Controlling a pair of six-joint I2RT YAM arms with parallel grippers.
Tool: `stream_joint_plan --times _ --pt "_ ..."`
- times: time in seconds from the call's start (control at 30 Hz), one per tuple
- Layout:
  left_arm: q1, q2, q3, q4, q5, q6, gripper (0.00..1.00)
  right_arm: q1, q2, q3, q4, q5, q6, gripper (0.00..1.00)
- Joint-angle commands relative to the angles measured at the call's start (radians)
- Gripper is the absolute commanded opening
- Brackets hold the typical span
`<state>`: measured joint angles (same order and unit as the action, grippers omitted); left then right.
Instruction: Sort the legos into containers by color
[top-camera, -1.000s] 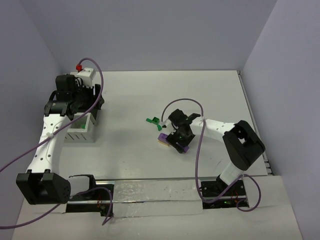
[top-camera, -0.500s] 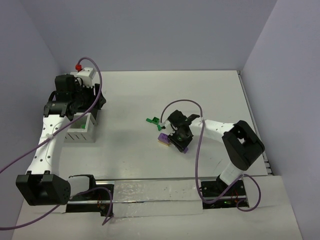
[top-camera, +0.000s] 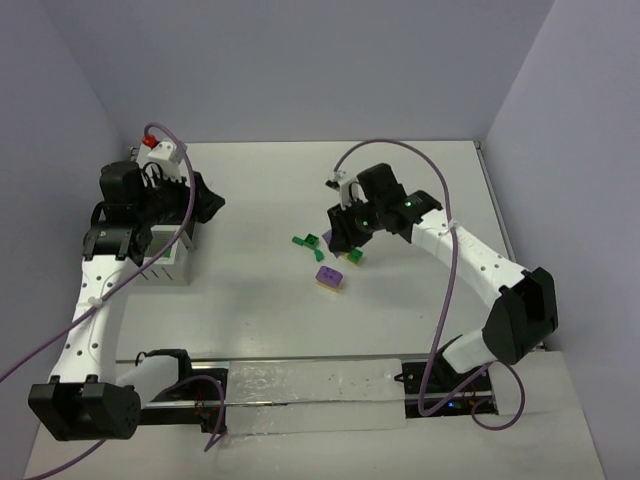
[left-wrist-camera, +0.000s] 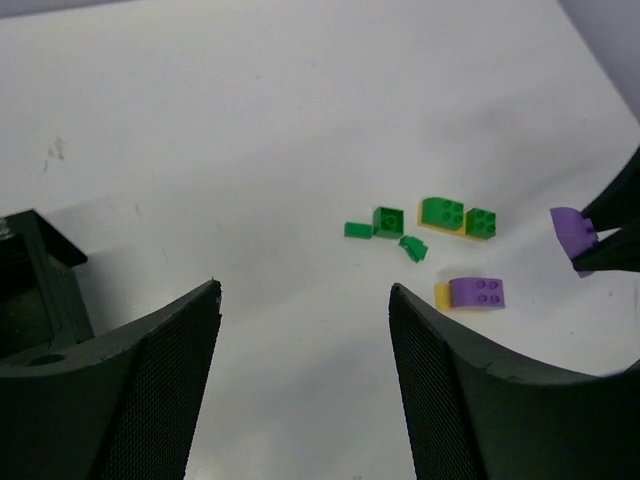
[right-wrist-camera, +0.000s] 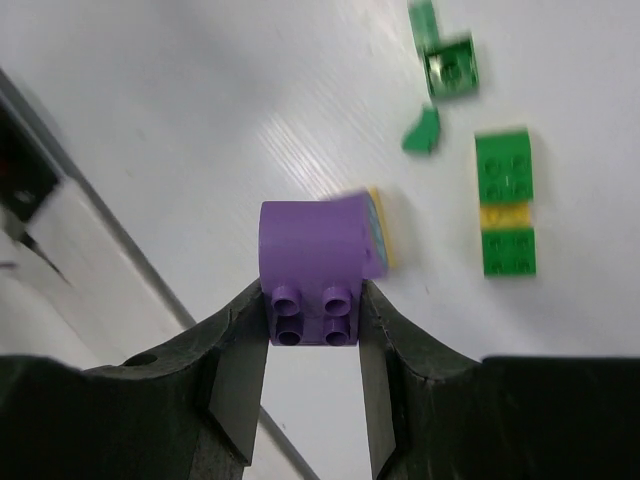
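Overhead cam: the right gripper is out mid-tabletop w/ a purple round-topped plastic brick pinched in its jaws, up off the surface afaict. Near it lie a purple-on-yellow brick stack, a green-and-yellow brick stack and some small green plastic bits. The white slatted plastic box sits well apart on the left, w/ the left gripper hanging just beside it.

Left wrist cam: left jaws are spread wide w/ nothing between them. The loose legos are well ahead of it, and the purple brick shows at the right edge in the other arm's tips. There's a dark boxy corner at the left edge, can't tell if that's a tray.

Right wrist cam: jaws are narrow, clamped on the two flat sides of the purple brick, studs facing the cam. Good place to hold it imo, the curved face would squirt out. It's hard slick plastic, stiff, prob weighs next to nothing and it's small but about as wide as the fingertips. So it won't crush, but it could twist or pop loose if bumped.

In the way: I'd guess the left arm and its purple cable crowding the box are the main thing. I don't see anything else standing between.
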<state>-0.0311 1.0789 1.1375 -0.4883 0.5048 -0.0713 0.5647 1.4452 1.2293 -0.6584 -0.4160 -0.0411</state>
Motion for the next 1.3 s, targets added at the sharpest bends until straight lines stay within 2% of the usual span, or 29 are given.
stream_joint_plan --times 0.0,0.2,0.5,0.67,0.97,1.27 --pt "-0.006 0.005 0.023 0.119 0.157 -0.056 0.74 0.006 0.05 0.136 0.066 -0.113 0.066 0.0" --pt "-0.037 0.087 0.043 0.133 0.263 -0.253 0.72 0.09 0.054 0.144 0.168 0.014 -0.012 0.0" --pt "-0.101 0.16 -0.039 0.222 0.448 -0.456 0.74 0.237 0.081 0.214 0.202 0.147 -0.094 0.0" --pt "-0.101 0.166 -0.074 0.239 0.549 -0.497 0.75 0.3 0.106 0.259 0.21 0.226 -0.117 0.0" --pt "-0.112 0.152 -0.152 0.31 0.578 -0.55 0.75 0.368 0.132 0.276 0.218 0.269 -0.157 0.0" --pt "-0.147 0.156 -0.18 0.283 0.6 -0.524 0.71 0.396 0.166 0.322 0.214 0.297 -0.174 0.0"
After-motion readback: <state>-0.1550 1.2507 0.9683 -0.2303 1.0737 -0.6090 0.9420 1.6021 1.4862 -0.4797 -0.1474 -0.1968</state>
